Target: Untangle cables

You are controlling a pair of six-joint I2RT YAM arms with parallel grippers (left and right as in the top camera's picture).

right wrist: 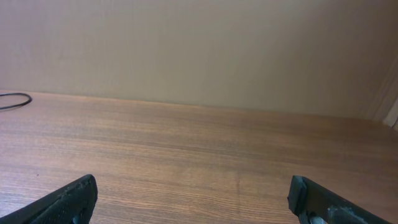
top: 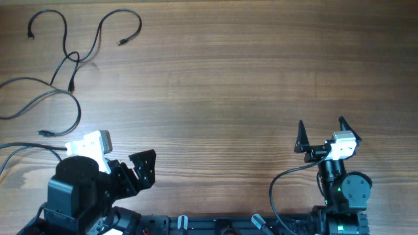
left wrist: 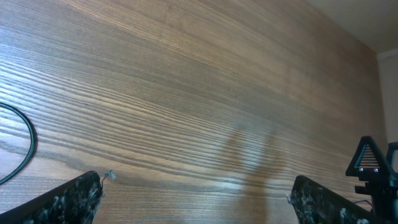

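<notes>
The cables (top: 73,57) lie at the table's far left corner in the overhead view, as thin black strands that cross one another in loose loops, with small plug ends lying free. A longer strand (top: 73,104) curves down toward my left arm. My left gripper (top: 134,170) is open near the front left edge, well short of the cables, with nothing in it. In the left wrist view its fingertips (left wrist: 71,198) frame bare wood, and one cable curve (left wrist: 30,142) shows at the left edge. My right gripper (top: 321,132) stands open and empty at the front right. A cable loop (right wrist: 15,98) shows far left in the right wrist view.
Thicker black wires (top: 26,147) run from the left arm's base along the left edge, and another wire (top: 281,179) loops beside the right arm's base. The right gripper's finger (left wrist: 369,163) appears at the right edge of the left wrist view. A pale wall (right wrist: 199,43) rises behind the table.
</notes>
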